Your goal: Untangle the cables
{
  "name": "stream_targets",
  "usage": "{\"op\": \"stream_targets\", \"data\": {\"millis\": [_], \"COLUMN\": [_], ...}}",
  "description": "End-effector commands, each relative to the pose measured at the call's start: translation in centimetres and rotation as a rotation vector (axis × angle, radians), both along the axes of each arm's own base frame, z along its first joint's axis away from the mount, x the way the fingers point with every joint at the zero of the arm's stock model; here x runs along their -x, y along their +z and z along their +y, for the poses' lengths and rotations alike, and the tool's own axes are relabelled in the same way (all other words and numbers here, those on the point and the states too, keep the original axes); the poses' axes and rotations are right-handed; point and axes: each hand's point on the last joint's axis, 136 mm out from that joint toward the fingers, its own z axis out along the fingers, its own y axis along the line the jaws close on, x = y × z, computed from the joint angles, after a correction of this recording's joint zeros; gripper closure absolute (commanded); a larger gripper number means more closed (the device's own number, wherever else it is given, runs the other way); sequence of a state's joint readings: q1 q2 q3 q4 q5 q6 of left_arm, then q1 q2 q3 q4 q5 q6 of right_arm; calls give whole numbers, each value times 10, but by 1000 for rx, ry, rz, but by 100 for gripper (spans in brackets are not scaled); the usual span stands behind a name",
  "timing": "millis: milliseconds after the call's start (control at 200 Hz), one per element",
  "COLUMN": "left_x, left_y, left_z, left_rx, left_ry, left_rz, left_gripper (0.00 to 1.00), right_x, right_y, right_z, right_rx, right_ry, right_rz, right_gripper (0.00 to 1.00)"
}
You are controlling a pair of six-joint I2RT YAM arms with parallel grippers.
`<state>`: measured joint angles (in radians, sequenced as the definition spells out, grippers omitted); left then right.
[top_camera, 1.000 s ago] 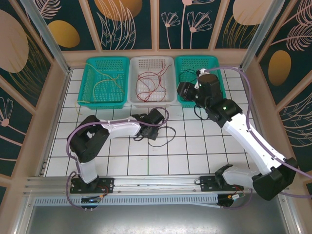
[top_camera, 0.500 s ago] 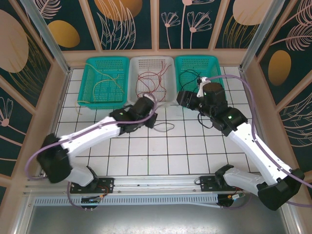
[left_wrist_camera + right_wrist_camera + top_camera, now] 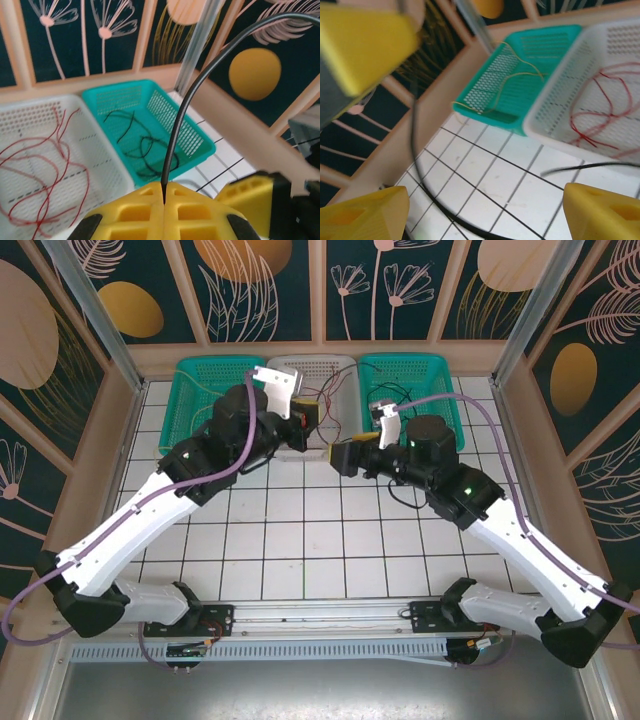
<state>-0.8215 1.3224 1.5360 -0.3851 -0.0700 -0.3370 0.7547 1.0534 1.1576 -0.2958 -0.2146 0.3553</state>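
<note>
Yellow pads of the left gripper (image 3: pixel 164 192) are clenched on a black cable (image 3: pixel 197 90), which rises from the seam between them and arcs toward 1 o'clock until the wrist picture cuts it off. From above, this gripper (image 3: pixel 303 425) hangs at the near rim of the white basket (image 3: pixel 345 370), at 12 o'clock on the tiled table (image 3: pixel 330 540). The right gripper (image 3: pixel 342 456) sits just beside it at 4 o'clock, its jaws released and spread wide. In its own wrist view (image 3: pixel 485 212) a slack run of the black cable loops below; I cannot tell whether it lies on the tiles or hangs. A blurred yellow finger fills that view's 10 o'clock corner. Red cables (image 3: pixel 35 165) lie in the white basket, a yellow cable (image 3: pixel 520 75) in the left teal basket (image 3: pixel 175 452), and loose black cables (image 3: pixel 135 145) in the right teal basket (image 3: pixel 172 117). White tiles stretch open from the baskets toward 6 o'clock, between the two arms, and wooden walls close both sides.
</note>
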Motion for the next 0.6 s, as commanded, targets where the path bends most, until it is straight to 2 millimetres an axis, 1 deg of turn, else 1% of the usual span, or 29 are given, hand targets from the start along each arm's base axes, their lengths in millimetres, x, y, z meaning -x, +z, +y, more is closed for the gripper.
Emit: {"op": "stream_targets", "data": {"millis": [0,135,195,365,506,596], "left_x": [-1,-4,-3,-4,-2,0], "left_y": [18,37,45,59,71,73], "left_z": [-5,-5,-7,-14,-16,-18], "left_rx": [39,104,139,220,353,448], "left_ry": [-76,-129,-154,-205,-227,-247], "left_rz": [-8,-13,-13,-2,3,24], "left_gripper": [100,100,100,100,100,100], "right_x": [4,5,8,17,26,24], "right_y": [32,32,32,31,30,32], "right_z": [10,14,16,23,30,29], "right_rx": [-18,-12,-18,-22,-31,-29], "right_ry": [56,72,90,127,172,154], "right_rz": [-112,-112,-108,-105,-97,-101], "right_gripper": [22,26,26,27,40,50]}}
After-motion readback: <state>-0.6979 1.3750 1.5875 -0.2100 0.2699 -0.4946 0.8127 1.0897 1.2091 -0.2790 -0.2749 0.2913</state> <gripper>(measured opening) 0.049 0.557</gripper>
